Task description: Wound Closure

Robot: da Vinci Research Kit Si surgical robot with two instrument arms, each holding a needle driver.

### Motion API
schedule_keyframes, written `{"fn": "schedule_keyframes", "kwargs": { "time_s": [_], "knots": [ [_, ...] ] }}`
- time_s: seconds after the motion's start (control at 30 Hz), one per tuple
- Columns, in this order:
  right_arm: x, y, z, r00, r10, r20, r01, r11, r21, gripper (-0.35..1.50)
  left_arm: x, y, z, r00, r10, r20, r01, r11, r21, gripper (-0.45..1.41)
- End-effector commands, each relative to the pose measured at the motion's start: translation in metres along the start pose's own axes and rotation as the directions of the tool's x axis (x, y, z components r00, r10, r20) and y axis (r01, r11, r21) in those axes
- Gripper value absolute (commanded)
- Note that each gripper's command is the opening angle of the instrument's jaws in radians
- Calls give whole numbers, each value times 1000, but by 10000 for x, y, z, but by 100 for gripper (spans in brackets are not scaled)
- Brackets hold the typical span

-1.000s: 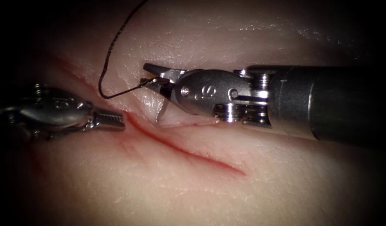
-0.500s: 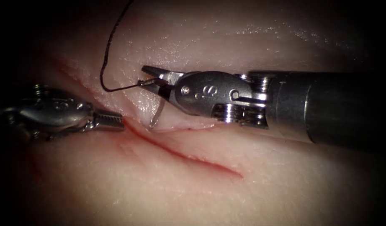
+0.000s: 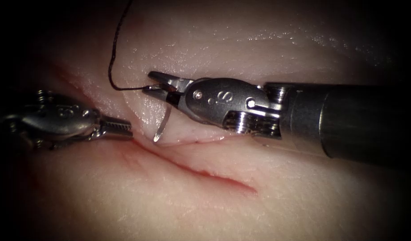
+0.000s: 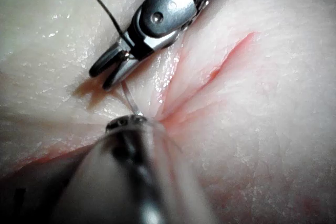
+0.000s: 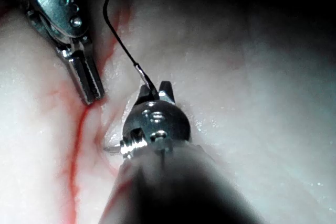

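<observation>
one needle (image 3: pixel 163 124) in right tool (image 3: pixel 157 85), tip toward cut (image 3: pixel 201 172)

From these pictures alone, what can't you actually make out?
- Needle tip: endoscope view, at the cut's edge; in the tissue or just touching, unclear.
- Thread: runs past the picture's top edge.
- Left hand: whether it pinches tissue or just presses.
- Right hand: holds the needle near its thread end.

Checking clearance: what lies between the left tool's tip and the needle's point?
In the endoscope view, bare tissue at the cut's end separates the left tool from the needle, held by the right tool.
</observation>
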Motion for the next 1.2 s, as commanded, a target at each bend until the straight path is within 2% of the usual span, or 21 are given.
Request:
{"fn": "schedule_keyframes", "kwargs": {
  "time_s": [0.03, 0.13, 0.17, 0.2, 0.4, 0.63, 0.77, 1.0, 1.2],
  "knots": [
    [3, -1, 8, 1000, -4, 24, 5, 1000, -10, -35, -1, 1, 8, 1000, 0, 0, 0, 1000, -2, 7],
    [14, 3, 4, 988, -135, 76, 139, 989, -50, -35, -2, 1, 7, 1000, 1, 6, -1, 1000, -1, 7],
    [28, 8, -4, 963, -240, 123, 250, 966, -70, -35, -3, 1, 5, 1000, 2, 10, -2, 1000, -3, 7],
    [34, 10, -7, 954, -270, 130, 282, 956, -81, -35, -4, 1, 4, 1000, 2, 13, -2, 1000, -4, 7],
    [58, 11, -17, 899, -406, 167, 425, 899, -103, -35, -14, -1, -7, 999, -3, 43, 4, 1000, -8, 7],
    [70, -4, -4, 849, -491, 196, 513, 854, -85, -35, -27, 8, -9, 998, -14, 67, 15, 1000, -23, 7],
    [66, -8, 3, 847, -494, 197, 517, 852, -85, -35, -31, 12, -3, 997, -11, 79, 14, 999, -35, 9],
    [41, -26, 26, 825, -529, 200, 545, 838, -27, -35, -32, 12, -2, 997, -21, 79, 24, 999, -40, 9],
    [35, -29, 26, 844, -497, 200, 510, 860, -16, -35, -33, 11, -2, 997, -19, 79, 22, 999, -41, 9]
  ]
}}
